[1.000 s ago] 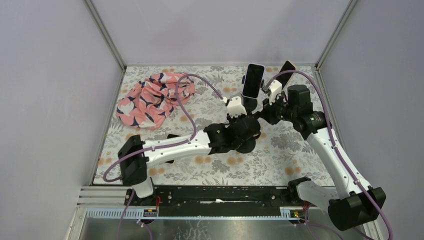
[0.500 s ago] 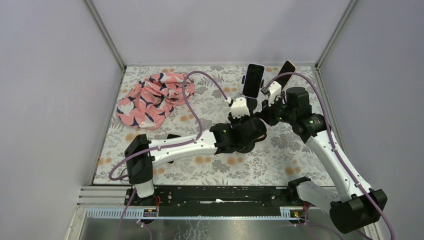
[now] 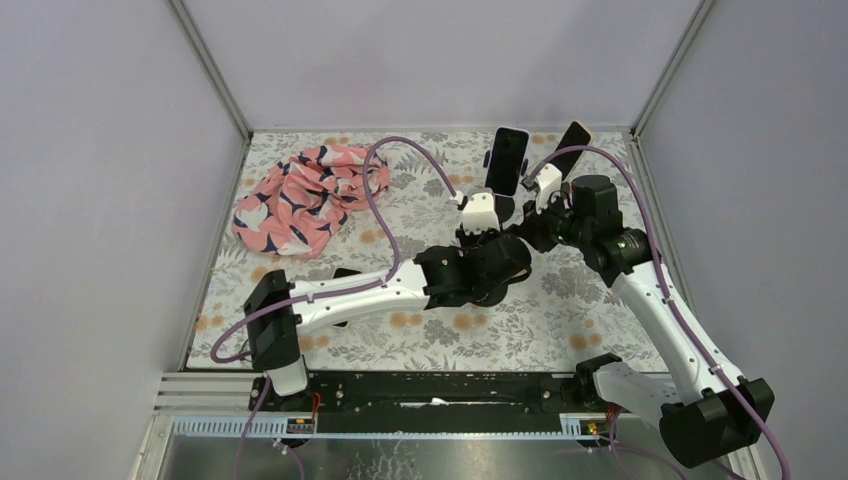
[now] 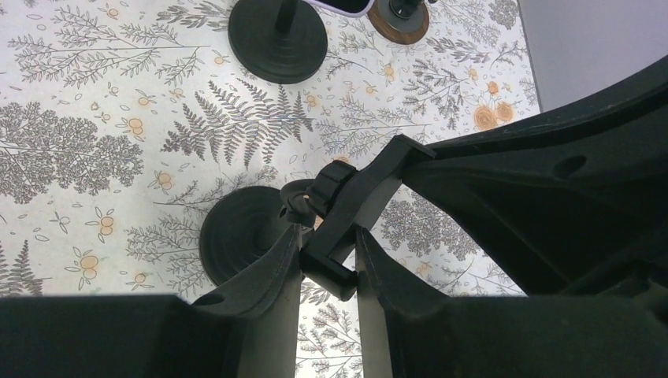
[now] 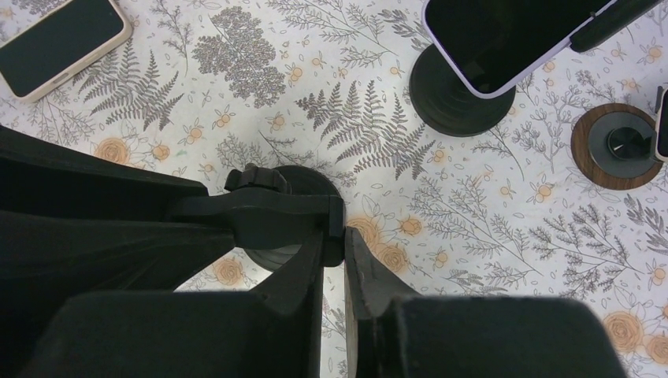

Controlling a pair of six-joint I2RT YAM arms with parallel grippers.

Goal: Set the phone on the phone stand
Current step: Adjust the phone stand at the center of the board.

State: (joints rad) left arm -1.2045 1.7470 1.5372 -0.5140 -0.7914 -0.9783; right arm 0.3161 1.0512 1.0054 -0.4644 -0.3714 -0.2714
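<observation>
The phone (image 5: pixel 63 39), dark screen in a beige case, lies flat on the floral table; in the top view only its dark edge (image 3: pixel 344 273) shows beside the left forearm. An empty black phone stand with a round base (image 4: pixel 236 240) and a clamp bracket (image 5: pixel 260 211) stands mid-table between both grippers. My left gripper (image 4: pixel 331 236) (image 3: pixel 487 232) is shut on the bracket's bar. My right gripper (image 5: pixel 335 232) (image 3: pixel 533 222) is shut on the bracket's end tab from the other side.
A second black stand (image 5: pixel 461 90) holds a lavender-cased phone (image 3: pixel 507 160) just behind. A wooden-based stand (image 5: pixel 618 146) with another phone (image 3: pixel 572 140) is at the far right corner. A pink patterned cloth (image 3: pixel 305 195) lies far left. Walls enclose the table.
The left arm shifted slightly toward the stand and its jaws closed onto the bracket. The right gripper kept its hold and barely moved.
</observation>
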